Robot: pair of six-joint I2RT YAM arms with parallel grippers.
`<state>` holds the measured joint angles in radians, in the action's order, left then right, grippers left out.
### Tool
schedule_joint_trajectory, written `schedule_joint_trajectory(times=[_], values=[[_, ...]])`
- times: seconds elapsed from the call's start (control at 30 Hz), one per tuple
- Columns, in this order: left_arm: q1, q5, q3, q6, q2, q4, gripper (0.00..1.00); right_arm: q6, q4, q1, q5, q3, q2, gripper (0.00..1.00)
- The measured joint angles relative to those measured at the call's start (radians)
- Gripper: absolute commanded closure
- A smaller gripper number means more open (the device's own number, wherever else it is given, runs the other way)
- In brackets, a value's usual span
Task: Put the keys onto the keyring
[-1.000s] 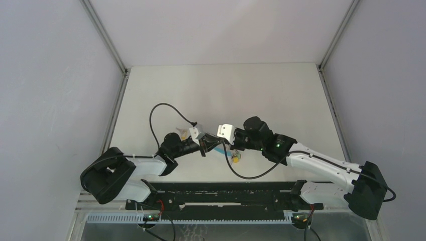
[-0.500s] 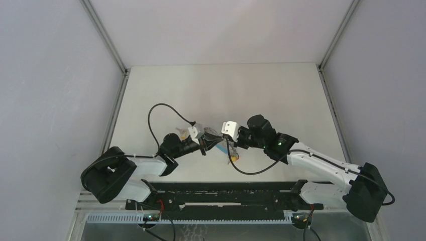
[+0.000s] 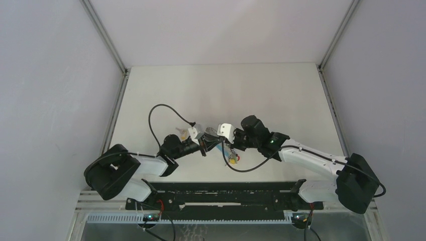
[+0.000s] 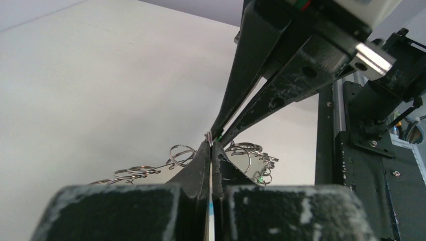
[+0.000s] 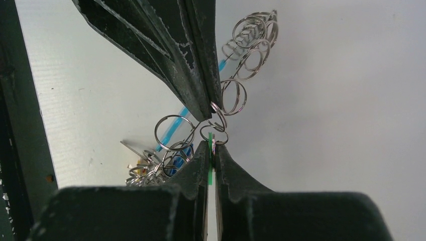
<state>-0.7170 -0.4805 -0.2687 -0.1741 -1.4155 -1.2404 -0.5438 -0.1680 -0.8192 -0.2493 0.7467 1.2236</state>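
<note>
Silver rings (image 5: 249,31) and bright blue band (image 5: 182,114) of the keyring (image 5: 233,96), green head of the key (image 5: 210,168)

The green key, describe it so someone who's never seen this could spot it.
Above the table the left gripper and right gripper meet tip to tip. In the right wrist view the green key is the thin green edge pinched between the right gripper's fingers, the only green among silver rings.

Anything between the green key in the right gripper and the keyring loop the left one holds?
Nothing visible. The right gripper pinching the green key meets the left gripper tip to tip, with the keyring loop right at the key's end.
</note>
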Motion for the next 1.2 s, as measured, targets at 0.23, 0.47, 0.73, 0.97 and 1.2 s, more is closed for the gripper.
schedule_joint_trajectory(times=[0.23,0.47,0.73,0.97,1.2], values=[[0.0,0.006,0.008,0.0,-0.009,-0.019,1.0,0.0,-0.011,-0.002,0.02,0.0,-0.015,1.0],[-0.004,0.005,0.008,-0.001,-0.028,-0.072,0.91,-0.005,-0.025,-0.016,0.024,0.012,-0.129,1.0],[-0.003,0.002,0.008,-0.009,-0.032,-0.087,0.7,-0.021,-0.057,-0.043,0.03,0.034,-0.145,1.0],[-0.003,-0.046,0.008,-0.019,-0.04,-0.087,0.62,-0.034,-0.076,-0.07,0.033,0.057,-0.134,1.0],[-0.003,-0.06,0.005,-0.015,-0.036,-0.062,0.61,-0.044,-0.087,-0.087,0.043,0.064,-0.114,1.0]])
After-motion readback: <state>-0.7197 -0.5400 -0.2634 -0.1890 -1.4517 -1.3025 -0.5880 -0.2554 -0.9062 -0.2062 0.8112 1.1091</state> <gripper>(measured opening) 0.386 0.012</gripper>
